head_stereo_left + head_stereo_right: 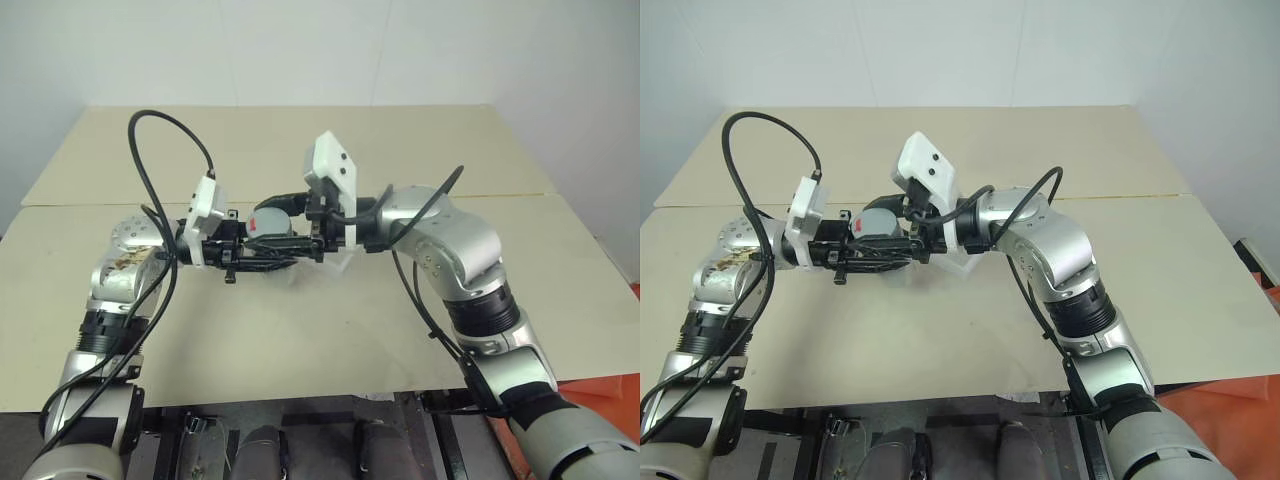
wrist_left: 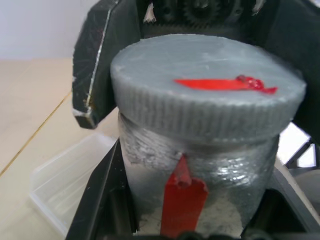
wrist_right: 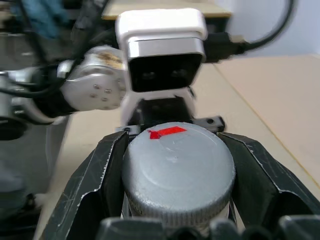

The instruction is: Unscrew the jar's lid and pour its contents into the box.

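Both arms are meeting above the middle of the beige worktop (image 1: pixel 300 330), with the two hands pointing toward each other.

The left hand (image 1: pixel 262 252) is gripping the body of the jar (image 2: pixel 200 170), its black fingers closed against the silver wall on either side. The jar is being held clear of the worktop, between the two wrists. A red stripe (image 2: pixel 182 202) is running down the jar's side, facing the left wrist camera.

The right hand (image 3: pixel 175 175) is clamping the lid (image 3: pixel 177 167), one black finger pressing on each side of its ribbed rim. The lid is sitting on the jar's mouth, and a red mark (image 3: pixel 167 132) is showing near the edge of its flat grey top.

The box (image 2: pixel 70 182) is lying on the worktop beneath and just beside the held jar, apart from it. It is showing as a clear, shallow container with rounded corners. In the head views a pale edge of it (image 1: pixel 335 262) is peeking out below the right wrist.
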Action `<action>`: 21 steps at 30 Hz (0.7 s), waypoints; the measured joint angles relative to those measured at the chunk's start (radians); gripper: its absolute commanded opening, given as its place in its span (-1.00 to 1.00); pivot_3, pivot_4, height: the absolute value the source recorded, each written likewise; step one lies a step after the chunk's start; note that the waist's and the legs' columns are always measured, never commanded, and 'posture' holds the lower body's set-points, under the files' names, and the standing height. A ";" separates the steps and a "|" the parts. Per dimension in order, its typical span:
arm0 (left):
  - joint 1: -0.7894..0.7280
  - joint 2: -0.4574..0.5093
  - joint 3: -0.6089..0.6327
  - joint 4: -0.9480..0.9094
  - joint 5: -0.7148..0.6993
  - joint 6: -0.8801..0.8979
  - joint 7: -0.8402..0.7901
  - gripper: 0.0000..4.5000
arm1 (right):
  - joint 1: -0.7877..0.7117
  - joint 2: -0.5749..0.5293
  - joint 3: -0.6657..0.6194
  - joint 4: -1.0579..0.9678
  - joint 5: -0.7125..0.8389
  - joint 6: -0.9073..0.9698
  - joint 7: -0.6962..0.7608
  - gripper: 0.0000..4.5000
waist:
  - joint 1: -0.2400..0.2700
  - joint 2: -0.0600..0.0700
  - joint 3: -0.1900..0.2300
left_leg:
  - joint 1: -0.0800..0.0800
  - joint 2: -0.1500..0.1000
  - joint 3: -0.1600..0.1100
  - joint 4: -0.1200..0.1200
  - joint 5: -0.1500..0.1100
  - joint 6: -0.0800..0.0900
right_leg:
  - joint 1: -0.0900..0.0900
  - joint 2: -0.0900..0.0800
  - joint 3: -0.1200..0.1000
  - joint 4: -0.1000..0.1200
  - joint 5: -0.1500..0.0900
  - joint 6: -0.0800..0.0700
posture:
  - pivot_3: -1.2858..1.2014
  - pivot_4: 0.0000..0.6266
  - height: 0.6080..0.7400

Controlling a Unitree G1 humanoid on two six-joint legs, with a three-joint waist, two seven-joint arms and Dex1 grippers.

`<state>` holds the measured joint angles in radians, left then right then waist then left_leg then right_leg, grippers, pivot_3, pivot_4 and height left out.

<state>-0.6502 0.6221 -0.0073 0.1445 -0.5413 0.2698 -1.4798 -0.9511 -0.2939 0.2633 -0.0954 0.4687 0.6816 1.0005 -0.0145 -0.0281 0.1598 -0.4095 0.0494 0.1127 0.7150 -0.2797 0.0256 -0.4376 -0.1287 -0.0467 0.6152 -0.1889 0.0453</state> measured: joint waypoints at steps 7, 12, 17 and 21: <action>0.034 0.060 0.000 -0.145 -0.046 0.075 -0.064 -0.14 | -0.081 0.002 0.033 0.183 0.025 -0.202 0.318 0.22 | -0.006 0.000 0.000 | 0.001 0.000 0.000 0.000 0.000 0.000 | 0.000 0.001 0.000 0.001 0.000 0.000 | 0.03 -0.52 1.00; 0.054 0.086 0.002 -0.180 -0.062 0.115 -0.071 -0.14 | -0.149 0.039 0.054 0.340 0.021 -0.278 0.462 0.22 | -0.005 0.001 0.000 | 0.001 0.000 0.000 0.000 0.000 0.000 | 0.000 0.001 0.000 0.001 0.000 0.000 | 0.03 -0.52 1.00; 0.071 0.095 0.009 -0.180 -0.061 0.120 -0.067 -0.14 | -0.166 0.069 0.057 0.413 0.005 -0.325 0.491 0.38 | -0.001 0.001 0.001 | 0.001 0.000 0.000 0.000 0.000 0.000 | 0.000 0.001 0.000 0.001 0.000 0.000 | 0.03 -0.52 1.00; 0.088 0.085 0.027 -0.174 -0.080 0.124 -0.054 -0.14 | -0.165 0.063 0.055 0.415 -0.037 -0.347 0.455 0.95 | -0.001 0.001 0.001 | 0.001 0.001 0.000 0.000 0.000 -0.001 | 0.000 0.001 0.000 0.001 0.000 0.000 | 0.03 -0.52 1.00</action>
<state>-0.5623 0.7069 0.0197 -0.0298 -0.6212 0.3933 -1.5341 -1.1164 -0.2311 0.3183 0.3192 0.4317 0.3344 1.4556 -0.0152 -0.0270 0.1605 -0.4089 0.0499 0.1127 0.7149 -0.2793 0.0248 -0.4378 -0.1280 -0.0465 0.6162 -0.1889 0.0453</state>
